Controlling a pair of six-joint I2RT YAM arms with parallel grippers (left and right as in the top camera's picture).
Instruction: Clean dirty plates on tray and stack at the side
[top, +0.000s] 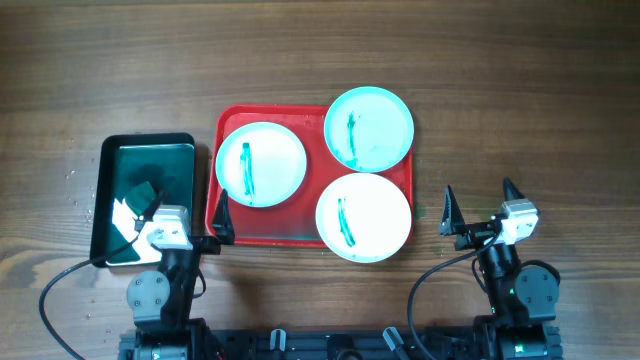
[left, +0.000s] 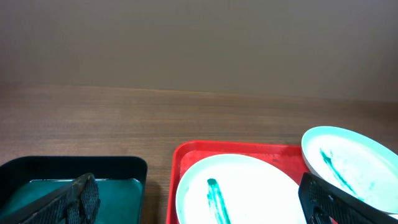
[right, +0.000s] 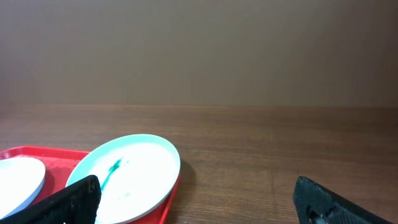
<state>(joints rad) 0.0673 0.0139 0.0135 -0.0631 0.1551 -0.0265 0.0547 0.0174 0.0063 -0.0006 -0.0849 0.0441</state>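
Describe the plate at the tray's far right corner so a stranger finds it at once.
Find the red tray in the middle of the wooden table. The plate sits at its far right corner. Unlike the two whiter plates, it is pale turquoise all over and hangs over the far rim.

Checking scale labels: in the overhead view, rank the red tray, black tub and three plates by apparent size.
1. red tray
2. black tub
3. left plate, far plate, near plate: these look about the same size, so I leave them unranked.
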